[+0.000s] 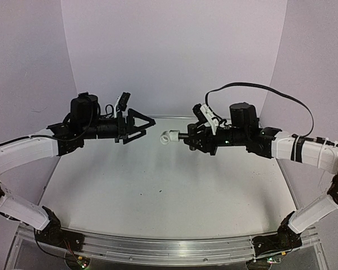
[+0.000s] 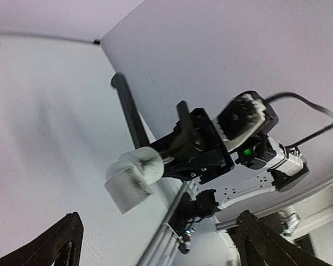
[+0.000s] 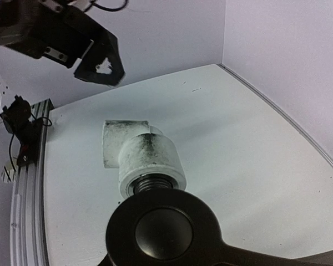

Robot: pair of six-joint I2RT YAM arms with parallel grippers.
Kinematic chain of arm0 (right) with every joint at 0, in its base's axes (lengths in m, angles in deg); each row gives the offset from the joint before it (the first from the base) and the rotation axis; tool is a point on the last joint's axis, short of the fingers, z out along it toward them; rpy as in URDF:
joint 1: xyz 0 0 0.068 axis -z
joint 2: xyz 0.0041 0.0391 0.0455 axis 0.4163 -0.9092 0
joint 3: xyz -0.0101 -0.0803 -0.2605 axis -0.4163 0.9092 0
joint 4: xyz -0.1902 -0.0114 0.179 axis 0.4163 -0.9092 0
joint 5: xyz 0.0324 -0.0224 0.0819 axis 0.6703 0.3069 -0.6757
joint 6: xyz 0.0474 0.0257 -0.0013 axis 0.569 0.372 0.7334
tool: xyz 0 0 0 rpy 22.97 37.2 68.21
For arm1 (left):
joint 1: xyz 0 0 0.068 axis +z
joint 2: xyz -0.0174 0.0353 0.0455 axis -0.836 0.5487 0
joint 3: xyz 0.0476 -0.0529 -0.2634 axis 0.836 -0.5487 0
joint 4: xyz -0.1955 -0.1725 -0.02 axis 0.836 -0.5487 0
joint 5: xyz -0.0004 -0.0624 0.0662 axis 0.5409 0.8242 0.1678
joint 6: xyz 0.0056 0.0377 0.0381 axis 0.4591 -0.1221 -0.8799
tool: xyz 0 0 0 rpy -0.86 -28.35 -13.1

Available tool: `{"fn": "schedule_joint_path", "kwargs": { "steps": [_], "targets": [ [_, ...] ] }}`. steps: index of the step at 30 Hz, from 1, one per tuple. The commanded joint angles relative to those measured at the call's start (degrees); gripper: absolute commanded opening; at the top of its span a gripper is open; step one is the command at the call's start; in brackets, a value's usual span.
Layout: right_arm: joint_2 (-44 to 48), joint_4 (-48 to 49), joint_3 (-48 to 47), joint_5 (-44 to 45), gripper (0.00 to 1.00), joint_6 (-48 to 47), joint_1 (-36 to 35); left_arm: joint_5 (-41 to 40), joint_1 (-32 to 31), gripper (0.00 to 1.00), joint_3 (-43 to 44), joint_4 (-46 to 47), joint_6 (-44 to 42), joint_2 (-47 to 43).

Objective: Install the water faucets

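Water faucets [image 1: 170, 136] (white fitting [image 3: 144, 155] seemingly on the black spout [image 1: 183, 135]) sit clamped in the right gripper [image 1: 191, 138]; left gripper [image 1: 143, 124] gapes wide.

A lab: white backdrop [image 1: 174, 50], aluminium mounting rail [image 1: 158, 247].

- The light is soft and even, falling from overhead. The walls take a lilac tint, and the table [image 1: 158, 185] is bright without harsh glare.
- Below the left pincer [image 1: 142, 128] and the right pincer [image 1: 187, 136], shadows on the table are faint and soft-edged.
- The top view bows at its edges, so the aluminium rail [image 1: 158, 247] curves.
- From the left wrist, the white fitting [image 2: 130, 177] ahead of the pincer is smeared. The fingers [image 2: 55, 244] are black silhouettes.
- From the right wrist, the fitting looks sharp. The black faucet body [image 3: 164, 233] nearest the lens is soft, with a dull sheen.
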Motion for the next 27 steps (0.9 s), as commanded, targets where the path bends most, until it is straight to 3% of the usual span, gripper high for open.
{"fn": "schedule_joint_path", "kwargs": {
  "steps": [1, 6, 10, 22, 27],
  "targets": [
    [2.6, 8.4, -0.4, -1.0, 0.0, -10.0, -1.2, 11.7, 1.7, 0.99, 2.3, 7.3, 15.4, 4.3],
    [2.9, 10.3, 1.1, -0.5, 0.0, -10.0, -2.9, 16.4, 1.2, 0.98, 3.4, 13.2, 17.5, 9.7],
    [2.9, 11.2, 1.4, 0.6, 0.0, -9.0, -3.9, 17.1, -0.1, 0.9, 5.5, 14.2, 17.2, 13.4],
    [3.3, 12.8, 2.0, 1.8, 0.0, -6.4, -4.9, 19.6, -3.4, 0.58, 7.6, 14.2, 11.0, 16.8],
    [3.0, 12.9, 1.4, 0.4, 0.0, -3.2, -4.9, 17.5, -3.6, 0.32, 6.9, 14.4, 5.2, 15.5]
  ]
}}
